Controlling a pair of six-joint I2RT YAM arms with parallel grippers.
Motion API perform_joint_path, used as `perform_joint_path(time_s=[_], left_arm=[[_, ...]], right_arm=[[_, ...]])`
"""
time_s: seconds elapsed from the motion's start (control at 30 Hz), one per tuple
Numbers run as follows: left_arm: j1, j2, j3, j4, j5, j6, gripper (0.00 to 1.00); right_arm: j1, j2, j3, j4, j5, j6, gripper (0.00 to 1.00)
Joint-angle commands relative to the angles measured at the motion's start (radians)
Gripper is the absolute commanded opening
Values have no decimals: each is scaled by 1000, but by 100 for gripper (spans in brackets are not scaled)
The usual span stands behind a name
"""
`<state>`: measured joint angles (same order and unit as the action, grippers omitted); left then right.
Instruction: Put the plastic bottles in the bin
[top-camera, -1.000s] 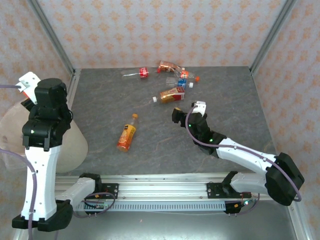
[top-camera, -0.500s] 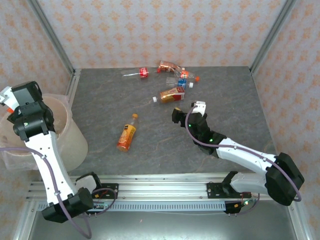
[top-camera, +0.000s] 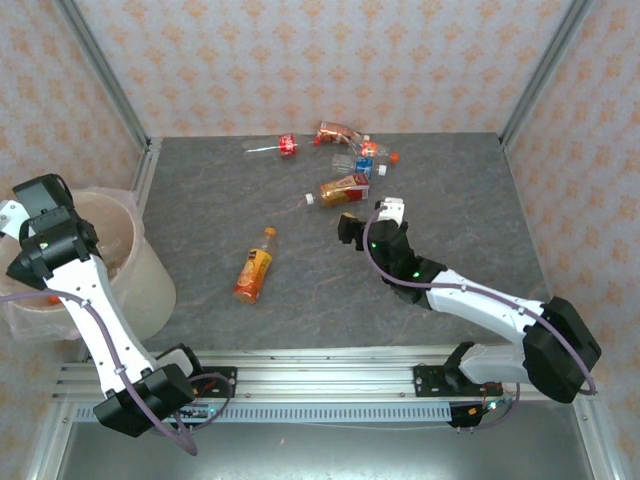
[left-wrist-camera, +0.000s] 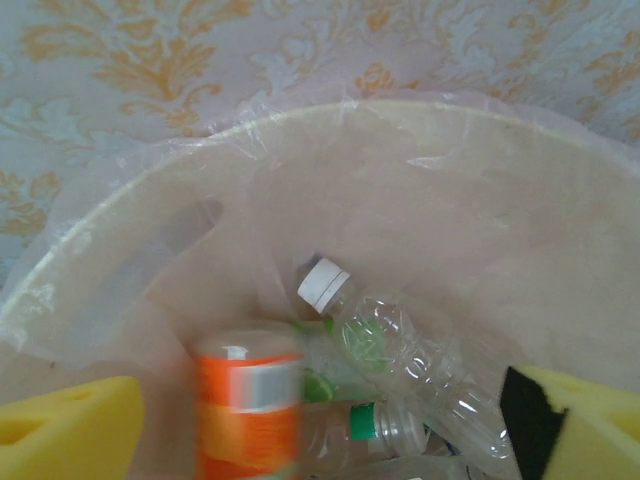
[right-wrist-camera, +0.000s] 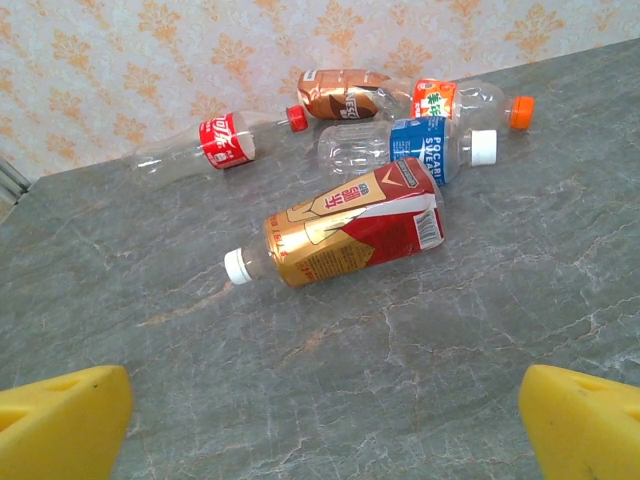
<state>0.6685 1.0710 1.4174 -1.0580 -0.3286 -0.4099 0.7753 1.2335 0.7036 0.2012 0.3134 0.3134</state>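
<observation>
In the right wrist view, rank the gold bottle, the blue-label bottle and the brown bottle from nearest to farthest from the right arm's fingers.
1. Gold bottle: centre, just ahead of the right fingers.
2. Blue-label bottle: behind it, slightly right.
3. Brown bottle: at the back, by the wall.

**Some Bottles in the Bin, Six Still Outside**

The bin (left-wrist-camera: 420, 115), round, pale pink-beige and lined with a clear bag, was directly below the left claw (left-wrist-camera: 320, 428). Between that claw's pads an orange-labelled bottle (left-wrist-camera: 248, 405) appeared upright and blurred, touching neither pad. Below it lay a crushed clear bottle with a white cap (left-wrist-camera: 400, 350) and a green-capped bottle (left-wrist-camera: 375, 425).

Just ahead of the right claw (right-wrist-camera: 325, 425) a gold-and-red bottle (right-wrist-camera: 350, 232) lay on its side. Beyond it were a blue-labelled bottle (right-wrist-camera: 400, 150), an orange-capped bottle (right-wrist-camera: 470, 103), a brown bottle (right-wrist-camera: 345, 93) and a clear red-labelled bottle (right-wrist-camera: 215, 143). An orange bottle (top-camera: 254, 268) lay alone, well to this claw's left.
</observation>
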Motion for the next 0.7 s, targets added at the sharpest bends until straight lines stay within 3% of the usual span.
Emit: perform_joint_path(time_s=[0.0, 0.23, 0.43, 0.67], left_arm=[[7, -32, 12, -30, 2, -33, 99], [-11, -84, 37, 12, 212, -21, 100], [-199, -140, 83, 53, 265, -19, 99], [-429, -121, 99, 71, 453, 5, 99]], right_arm=[[-2, 4, 27, -8, -2, -5, 99], [-2, 6, 25, -12, 1, 5, 99], [-2, 18, 30, -7, 0, 31, 99], [-2, 29, 34, -2, -1, 37, 99]])
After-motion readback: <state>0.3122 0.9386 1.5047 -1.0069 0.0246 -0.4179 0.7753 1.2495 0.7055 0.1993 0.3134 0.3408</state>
